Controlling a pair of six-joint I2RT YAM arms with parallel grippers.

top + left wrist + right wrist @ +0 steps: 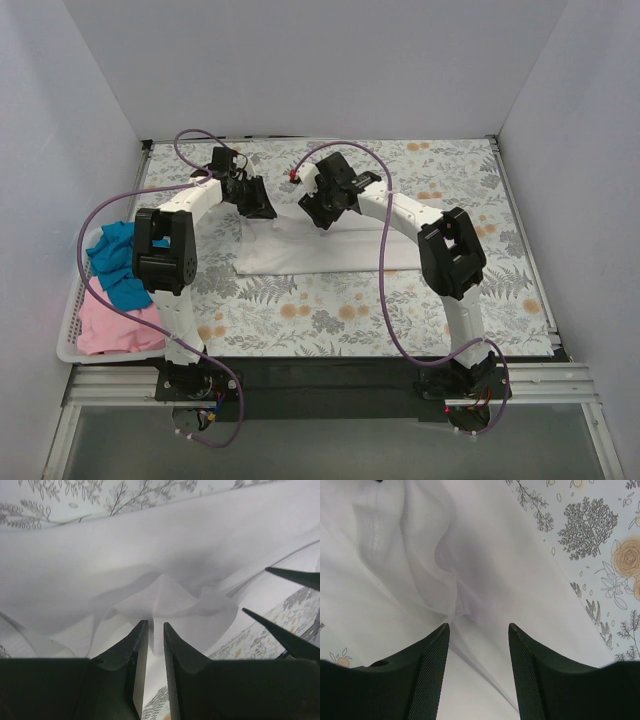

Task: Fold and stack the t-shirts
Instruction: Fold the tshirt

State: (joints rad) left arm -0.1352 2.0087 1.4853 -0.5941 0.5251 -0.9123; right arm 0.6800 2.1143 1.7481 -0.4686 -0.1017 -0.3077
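Currently early in the task. White t-shirt (300, 255) lies mid-worktop (330, 315) as a wide flattened band, rumpled along its far edge where both arms reach in. Judged partly folded, not finished.

Left fingers (141, 645) are nearly together, with a peak of the white cloth beyond their tips; read as not gripping the shirt. Right fingers (434, 655) stand apart over the same cloth, close beside the left pair, holding nothing.

Teal-blue t-shirt (115, 262) and pink t-shirt (112, 325) sit crumpled in the white basket (68, 335) at the left edge, teal on the far side, pink nearer. Neither is folded, and no stack exists yet.

Left to do, by my estimate: complete the white fold, then fetch, fold and stack the two coloured shirts.
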